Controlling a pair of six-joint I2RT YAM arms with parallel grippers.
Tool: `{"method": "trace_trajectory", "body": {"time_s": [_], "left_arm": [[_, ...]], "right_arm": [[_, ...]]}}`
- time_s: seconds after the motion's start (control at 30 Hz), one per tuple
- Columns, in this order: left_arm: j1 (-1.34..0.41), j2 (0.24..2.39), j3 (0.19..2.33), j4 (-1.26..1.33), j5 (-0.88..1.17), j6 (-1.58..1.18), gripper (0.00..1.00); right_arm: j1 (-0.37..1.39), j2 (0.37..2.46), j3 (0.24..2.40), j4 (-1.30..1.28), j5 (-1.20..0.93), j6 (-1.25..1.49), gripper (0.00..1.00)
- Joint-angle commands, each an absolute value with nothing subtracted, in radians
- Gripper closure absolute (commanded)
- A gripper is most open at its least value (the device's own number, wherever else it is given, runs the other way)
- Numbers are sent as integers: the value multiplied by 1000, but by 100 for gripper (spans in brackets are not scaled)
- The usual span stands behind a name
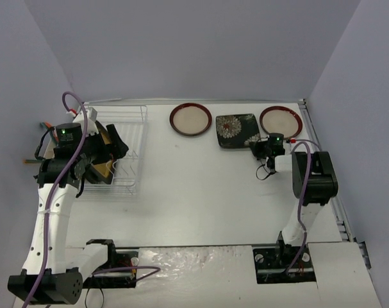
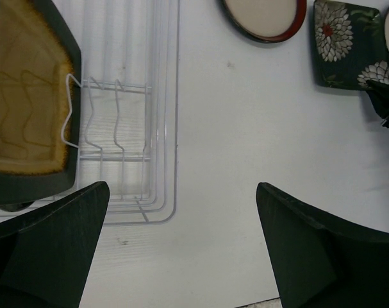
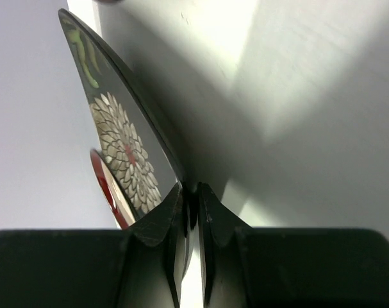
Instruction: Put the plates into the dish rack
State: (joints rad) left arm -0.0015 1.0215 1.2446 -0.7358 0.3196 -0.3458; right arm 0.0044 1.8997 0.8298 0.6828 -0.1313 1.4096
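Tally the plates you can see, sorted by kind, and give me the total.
Round cream plates with red rims: 2
Square black floral plate: 1
Square black-amber plate: 1
Total: 4
Part of the dish rack is hidden, so more may sit there.

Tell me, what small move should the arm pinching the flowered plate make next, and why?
Probably lift it a little. The right gripper is shut on the edge of the floral plate, which sits close between the left red-rimmed plate and the right red-rimmed plate, far from the dish rack; rising first should clear those neighbours.
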Motion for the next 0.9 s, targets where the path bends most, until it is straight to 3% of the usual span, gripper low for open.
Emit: {"method": "trace_trajectory", "body": {"time_s": [0.0,0.3,0.63,0.87], "left_arm": [[-32,1038,1255,-615,410,-436,3],[-182,1113,1241,-507,391,-516,3],[-284,1188,1200,-291,414,-716,3],[-292,1283,1320,-362,474,-633,3]], "right_arm": [[-39,1681,821,650,-258,1361,100],[-64,1514,803,503,-496,1162,100],[-55,1415,826,592,-804,1096,100],[-20,1417,923,596,-1026,1028,100]]}}
